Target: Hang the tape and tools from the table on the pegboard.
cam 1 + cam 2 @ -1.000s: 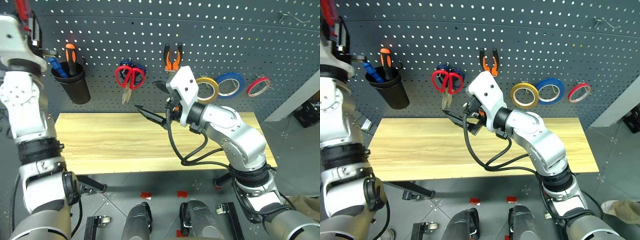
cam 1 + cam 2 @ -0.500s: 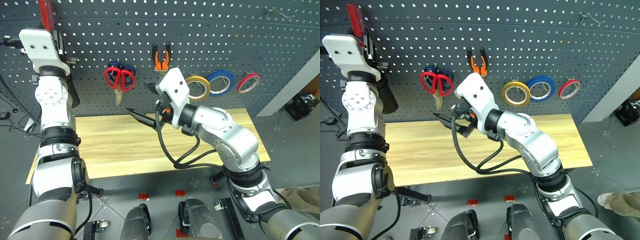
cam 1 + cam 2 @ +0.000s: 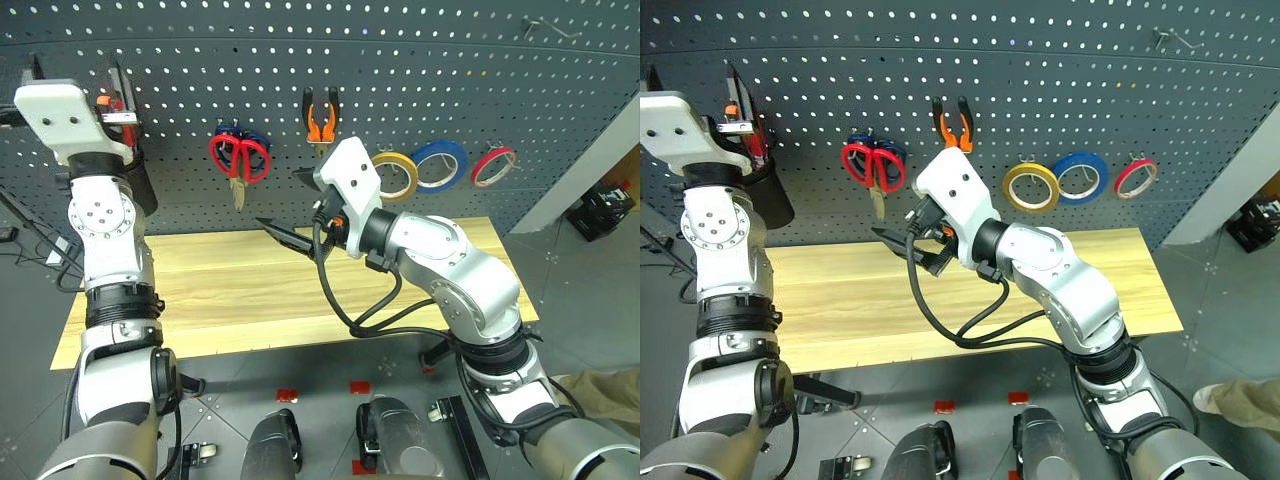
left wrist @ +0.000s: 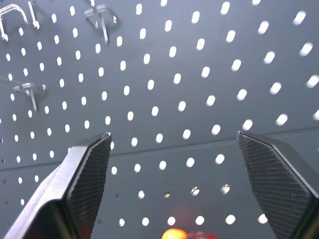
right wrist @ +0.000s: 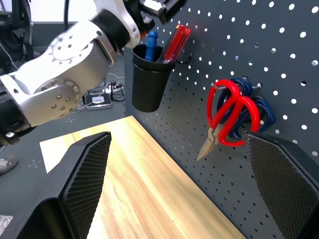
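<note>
At the top left of the pegboard (image 3: 420, 90), left gripper (image 4: 174, 169) is raised with its fingers spread wide, nothing between them, pointing up at the board's holes and bare hooks. Just under it hangs a black cup (image 5: 149, 74) holding the red-handled screwdriver (image 5: 174, 44) and a blue-handled tool (image 5: 151, 42); a red blur sits low between the fingers in the left wrist view, can't tell for sure what it is.

Right gripper (image 3: 285, 225) hovers mid-scene over the back edge of the table (image 3: 230, 290), fingers released wide and empty, aimed toward the board's left part.

On the board, left to right after the cup:
- red scissors (image 3: 240, 158) on a hook, blades down, with blue scissors (image 5: 261, 112) behind them
- pliers (image 3: 319, 118) hanging handles up, right above the right wrist
- yellow tape (image 3: 396, 176) on a hook, partly hidden behind the right wrist
- blue tape (image 3: 440, 165) just beside it, then red tape (image 3: 494, 166)

Table top carries no tools or tape.
</note>
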Robot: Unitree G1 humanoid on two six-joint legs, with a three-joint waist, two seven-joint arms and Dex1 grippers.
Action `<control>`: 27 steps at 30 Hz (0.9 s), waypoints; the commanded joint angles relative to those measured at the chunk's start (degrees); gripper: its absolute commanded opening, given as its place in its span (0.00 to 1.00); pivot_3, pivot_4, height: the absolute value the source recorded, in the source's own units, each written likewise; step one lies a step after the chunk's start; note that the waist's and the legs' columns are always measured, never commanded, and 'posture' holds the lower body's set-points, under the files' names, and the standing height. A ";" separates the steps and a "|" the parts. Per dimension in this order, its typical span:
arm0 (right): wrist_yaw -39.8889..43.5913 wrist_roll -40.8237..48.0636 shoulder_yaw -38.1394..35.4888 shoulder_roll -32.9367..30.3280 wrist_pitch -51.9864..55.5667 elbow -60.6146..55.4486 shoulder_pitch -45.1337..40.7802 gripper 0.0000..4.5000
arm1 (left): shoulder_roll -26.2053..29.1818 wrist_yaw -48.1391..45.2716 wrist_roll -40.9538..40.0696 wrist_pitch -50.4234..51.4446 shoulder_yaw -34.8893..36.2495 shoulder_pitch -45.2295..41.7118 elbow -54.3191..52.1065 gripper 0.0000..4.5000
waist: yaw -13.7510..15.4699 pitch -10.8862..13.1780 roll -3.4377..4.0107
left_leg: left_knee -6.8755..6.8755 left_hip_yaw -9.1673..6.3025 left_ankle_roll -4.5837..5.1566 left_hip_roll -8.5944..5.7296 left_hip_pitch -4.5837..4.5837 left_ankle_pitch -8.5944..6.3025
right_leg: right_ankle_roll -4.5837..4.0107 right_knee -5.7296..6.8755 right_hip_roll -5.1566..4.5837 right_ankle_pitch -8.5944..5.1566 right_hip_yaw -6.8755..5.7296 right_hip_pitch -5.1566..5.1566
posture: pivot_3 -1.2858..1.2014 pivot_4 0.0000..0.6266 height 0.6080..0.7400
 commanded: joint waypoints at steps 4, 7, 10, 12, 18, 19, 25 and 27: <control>0.22 -0.61 0.76 -1.15 -1.88 -2.27 1.48 1.00 | -2.95 -4.62 -1.49 10.52 -3.28 9.67 -14.69 0.94 | -0.06 -0.26 0.35 | 0.13 -0.08 0.03 -0.03 0.11 -0.02 | 0.00 0.03 0.00 0.00 -0.02 0.21 | 0.40 0.22 1.00; 0.44 -1.38 0.79 -3.43 -2.78 -2.70 4.03 1.00 | -3.54 -5.88 -3.43 19.90 -2.18 19.17 -22.38 0.94 | -0.50 -0.31 0.43 | 0.15 -0.10 0.03 0.03 0.17 -0.02 | 0.00 0.15 0.02 0.00 0.00 0.20 | 0.41 0.21 1.00; 0.60 -1.66 0.65 -5.09 -3.90 -3.11 6.21 1.00 | -4.16 -5.82 -6.68 31.12 -0.70 23.81 -25.98 0.94 | -0.25 -0.33 0.46 | 0.15 -0.13 0.03 0.04 0.21 -0.02 | -0.01 0.28 0.03 -0.02 0.00 0.19 | 0.41 0.21 1.00; 0.80 -1.90 0.45 -6.20 -4.72 -3.45 8.11 1.00 | -4.21 -5.67 -7.66 35.35 0.33 26.27 -28.29 0.94 | -0.02 -0.34 0.45 | 0.22 -0.21 0.10 0.03 0.21 -0.02 | -0.01 0.40 0.04 -0.02 -0.03 0.19 | 0.41 0.20 1.00; -4.58 -6.98 -2.51 -7.21 -13.33 3.62 19.44 1.00 | -4.47 -7.26 -8.18 42.48 0.24 32.87 -33.00 0.94 | 1.22 -1.44 0.47 | 0.23 -0.29 0.22 -0.01 0.34 -0.02 | -0.02 0.41 0.03 -0.02 -0.03 0.35 | 0.42 0.17 1.00; -6.27 -7.98 -3.70 -6.36 -17.30 6.12 21.32 1.00 | -4.41 -8.16 -7.99 41.96 -0.09 33.87 -33.08 0.94 | 1.41 -1.71 0.46 | 0.22 -0.26 0.22 -0.02 0.40 -0.02 | -0.02 0.40 0.03 -0.02 -0.02 0.38 | 0.42 0.17 1.00; -14.77 -12.71 -10.78 -3.86 -36.99 22.22 26.70 1.00 | -6.17 -10.04 -9.09 40.53 1.32 36.91 -31.25 0.94 | 1.52 -2.64 0.59 | 0.20 -0.20 0.21 -0.02 0.59 -0.04 | -0.05 0.31 0.03 -0.01 0.04 0.53 | 0.43 0.12 1.00; -17.30 -11.98 -14.46 -2.81 -38.60 28.26 26.24 1.00 | -6.43 -9.61 -8.51 39.69 1.94 37.29 -30.18 0.94 | 1.49 -3.16 0.60 | 0.20 -0.18 0.19 0.00 0.64 -0.03 | -0.08 0.32 0.04 0.00 0.06 0.54 | 0.43 0.11 1.00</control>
